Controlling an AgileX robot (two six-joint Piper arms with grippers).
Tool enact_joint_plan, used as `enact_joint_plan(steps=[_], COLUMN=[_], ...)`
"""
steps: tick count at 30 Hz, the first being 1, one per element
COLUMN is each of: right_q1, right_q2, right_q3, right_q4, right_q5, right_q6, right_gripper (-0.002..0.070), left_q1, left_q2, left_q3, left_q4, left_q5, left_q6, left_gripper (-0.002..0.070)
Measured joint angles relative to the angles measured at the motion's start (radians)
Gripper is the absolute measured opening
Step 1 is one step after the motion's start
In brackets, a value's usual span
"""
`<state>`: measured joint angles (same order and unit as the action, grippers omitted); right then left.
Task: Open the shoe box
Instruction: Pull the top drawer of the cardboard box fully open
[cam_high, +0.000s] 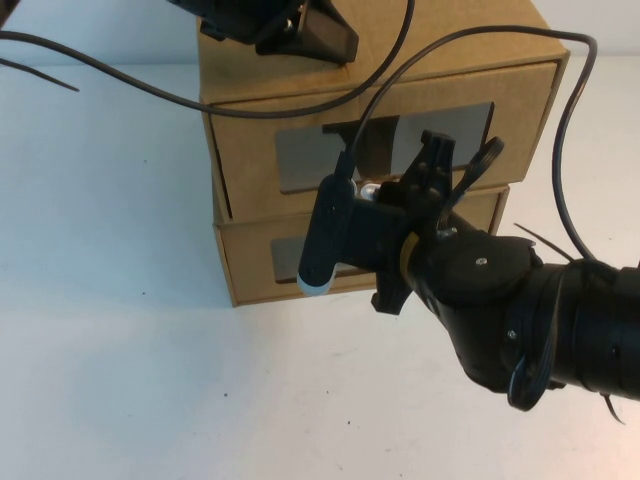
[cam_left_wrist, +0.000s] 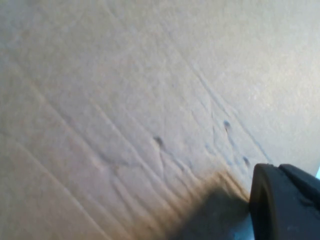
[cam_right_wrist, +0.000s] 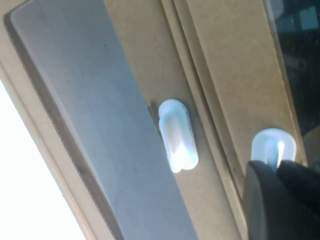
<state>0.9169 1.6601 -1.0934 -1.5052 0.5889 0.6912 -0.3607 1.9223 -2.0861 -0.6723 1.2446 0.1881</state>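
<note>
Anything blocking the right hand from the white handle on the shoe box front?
Nothing visible does. The right hand is shut and already right up against the white handle on the shoe box front. The left hand sits on top of the box, clear of that path.

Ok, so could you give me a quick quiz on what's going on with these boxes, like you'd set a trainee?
1. True or false: the upper brown cardboard shoe box rests directly on the lower brown cardboard shoe box.
2. Where is the left tool? A: flat on the white table. B: at the top of the upper box. C: inside a drawer.
3. Fill in: the shut right tool is up against the box fronts, right by one of the small white plastic ____.

Key: 1 true; 2 B; 3 handles.
</note>
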Motion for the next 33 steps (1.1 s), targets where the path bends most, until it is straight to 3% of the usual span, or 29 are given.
enact_joint_plan(steps=[18, 33], right_q1=[-0.004, 0.032], right_q2=[0.0, -0.039], right_q3=[0.001, 0.03], right_q4=[-0.011, 0.095], right_q5=[-0.014, 0.01], right_q6=[0.049, -0.041], right_gripper=[0.0007, 0.0007], left_q1=[0.003, 0.013], left_q2=[0.017, 0.025], left_q3=[-0.01, -0.011], left_q4=[0.024, 0.012], left_q5=[-0.002, 0.008], left_q6=[0.0, 0.0], left_gripper=[-0.0006, -0.0006])
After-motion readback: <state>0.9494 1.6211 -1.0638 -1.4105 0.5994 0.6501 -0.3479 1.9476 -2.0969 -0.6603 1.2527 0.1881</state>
